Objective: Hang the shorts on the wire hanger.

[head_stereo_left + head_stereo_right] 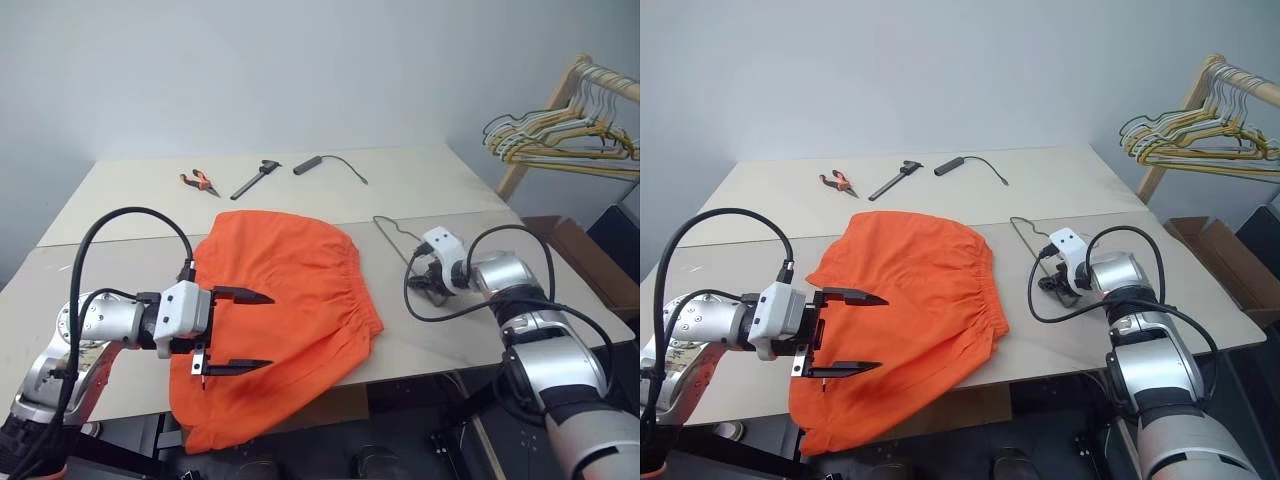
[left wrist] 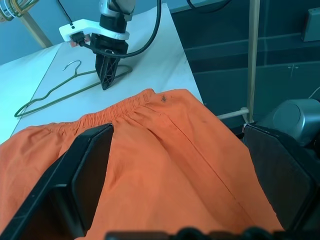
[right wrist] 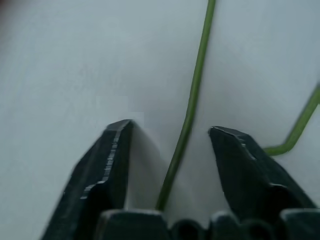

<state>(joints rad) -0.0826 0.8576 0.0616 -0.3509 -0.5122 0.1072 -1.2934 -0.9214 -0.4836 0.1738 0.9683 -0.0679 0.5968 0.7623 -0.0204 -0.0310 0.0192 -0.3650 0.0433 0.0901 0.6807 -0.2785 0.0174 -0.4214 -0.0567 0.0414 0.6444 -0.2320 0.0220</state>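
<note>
The bright orange shorts lie spread on the table, one end draped over the front edge. My left gripper hovers open over their near left part, with cloth showing between its fingers. The wire hanger lies flat on the table to the right of the shorts' waistband. My right gripper points down at it. In the right wrist view its fingers stand apart on either side of the thin green-grey wire, with a gap on both sides.
Orange-handled pliers, a black caliper and a black cylinder with a cable lie at the table's far side. A wooden rack with several hangers stands at the right, with a cardboard box below it.
</note>
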